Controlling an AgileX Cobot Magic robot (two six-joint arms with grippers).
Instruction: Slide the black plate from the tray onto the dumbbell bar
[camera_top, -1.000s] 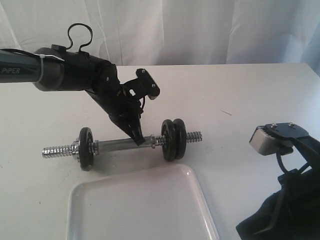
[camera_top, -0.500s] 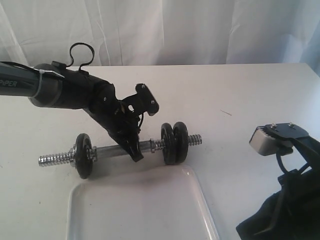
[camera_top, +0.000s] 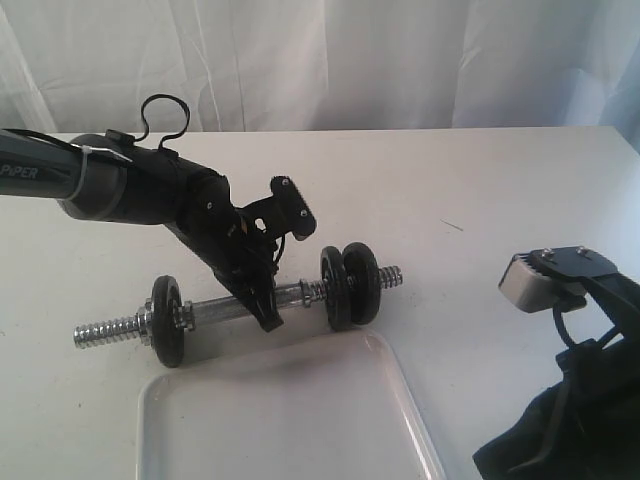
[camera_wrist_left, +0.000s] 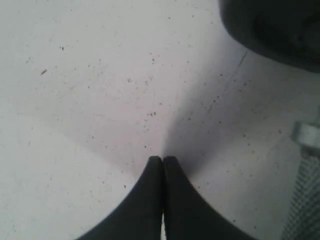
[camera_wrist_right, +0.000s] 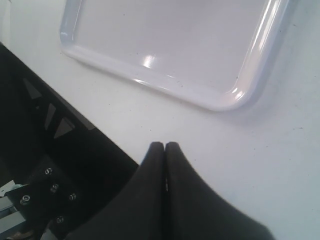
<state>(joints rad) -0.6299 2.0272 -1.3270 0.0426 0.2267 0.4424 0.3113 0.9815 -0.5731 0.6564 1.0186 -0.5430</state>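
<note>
Presses shut, empty left pincer (camera_top: 268, 320) against bar (camera_top: 210, 313), apparently touching, likely to steady it; tray (camera_top: 300, 410) just beside pincer.

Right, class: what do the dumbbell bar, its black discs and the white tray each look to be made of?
Dumbbell bar: probably chromed steel, bright mirror shine, threaded ends.
Black discs: likely cast iron, painted or coated, dull black sheen.
Tray: plastic or melamine perhaps, glossy white with sharp highlights.
</note>
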